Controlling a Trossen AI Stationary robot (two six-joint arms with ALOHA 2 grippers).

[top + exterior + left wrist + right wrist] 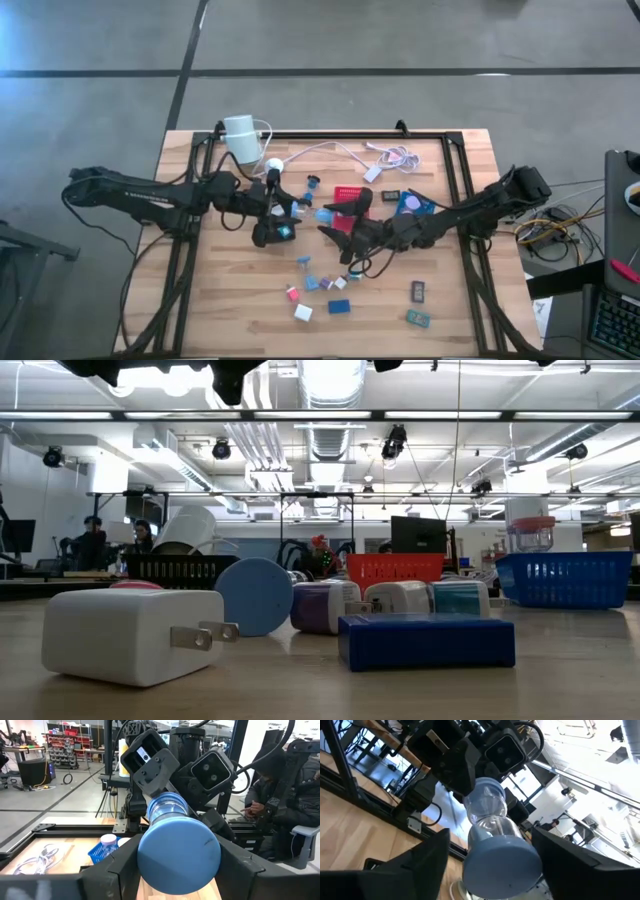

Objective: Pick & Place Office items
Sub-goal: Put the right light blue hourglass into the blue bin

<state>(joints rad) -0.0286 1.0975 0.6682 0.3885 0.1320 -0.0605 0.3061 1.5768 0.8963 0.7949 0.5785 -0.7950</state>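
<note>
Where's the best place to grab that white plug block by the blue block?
Grip the white plug block across its smooth body, straight down from above: it lies flat with prongs sticking out sideways toward the blue block, so avoid that end. The left gripper holds a blue-capped hourglass mid-table, facing the right gripper.

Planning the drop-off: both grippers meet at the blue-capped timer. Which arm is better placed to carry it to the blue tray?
Right, probably. The blue tray lies close by the right gripper; the left gripper, gripping the timer, sits farther away.
</note>
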